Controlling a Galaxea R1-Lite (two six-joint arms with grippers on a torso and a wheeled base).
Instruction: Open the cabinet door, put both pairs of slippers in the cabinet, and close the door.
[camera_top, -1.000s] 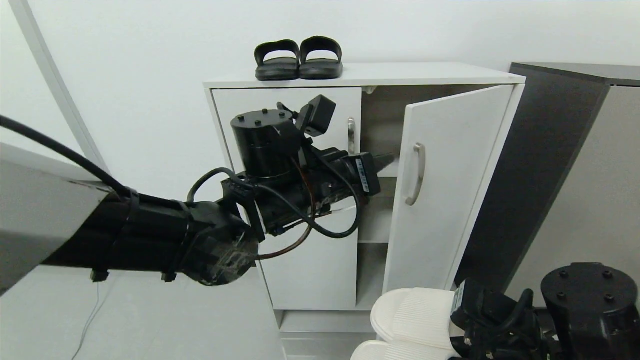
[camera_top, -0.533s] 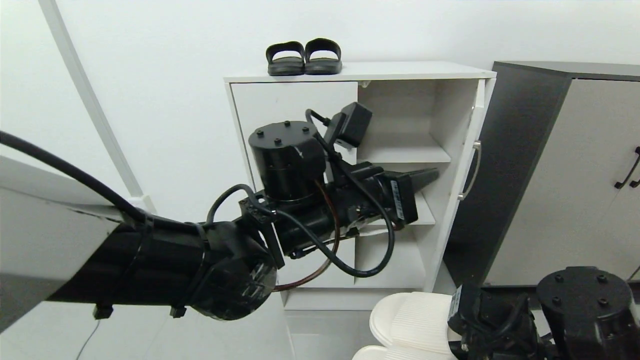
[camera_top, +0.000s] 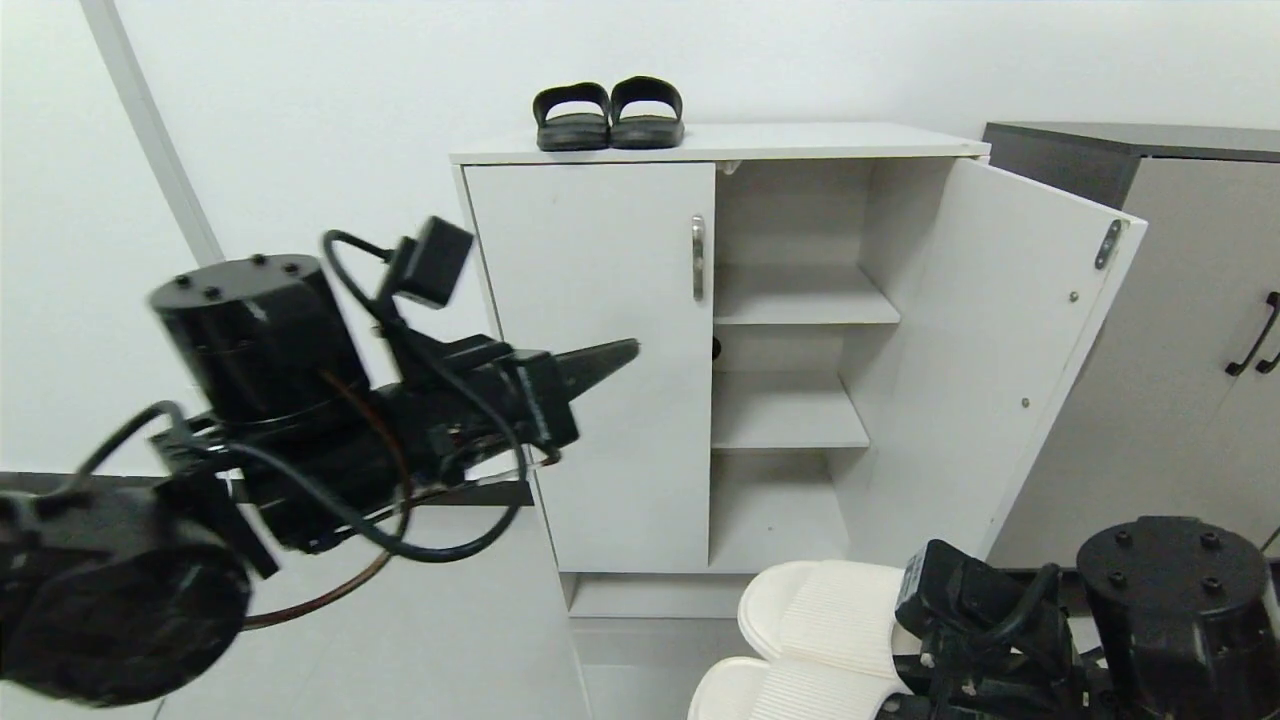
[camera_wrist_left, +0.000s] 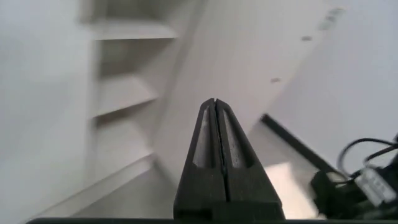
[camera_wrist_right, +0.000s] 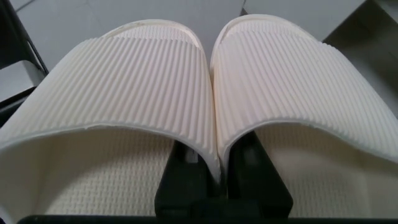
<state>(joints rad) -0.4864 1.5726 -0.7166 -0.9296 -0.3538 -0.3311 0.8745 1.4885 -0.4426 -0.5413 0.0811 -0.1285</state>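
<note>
You have the cabinet (camera_top: 820, 140) in front of you with its right door (camera_top: 990, 350) swung wide open, so that you look at the inner face of the door. The left door (camera_top: 620, 250) is shut, with its metal handle (camera_top: 698, 258) at the inner edge. Behind the open door the right half shows an upper shelf (camera_top: 800, 300), a middle shelf (camera_top: 785, 415) and the bottom space under them.

The black slippers (camera_top: 610, 112) stand side by side on the top of the cabinet, close to its front edge and nearer to the left corner than to the right one.

Your left claw (camera_top: 620, 355) is in the air in front of the shut left door, at about the middle of its height, and it points toward the open half. Its two fingers (camera_wrist_left: 205, 143) are pressed together with nothing between them.

Your right claw (camera_wrist_right: 217, 186) is low, before the cabinet's right front corner and above the floor (camera_top: 450, 640). It is clamped on the white slippers (camera_top: 820, 620). In the right wrist view it pinches the two inner sides of the pair together, and the ribbed straps (camera_wrist_right: 143, 81) are turned toward the wrist camera. The pair is outside the cabinet, just before its base.

A grey cabinet (camera_top: 1180, 300) stands to the right, behind the open door.
</note>
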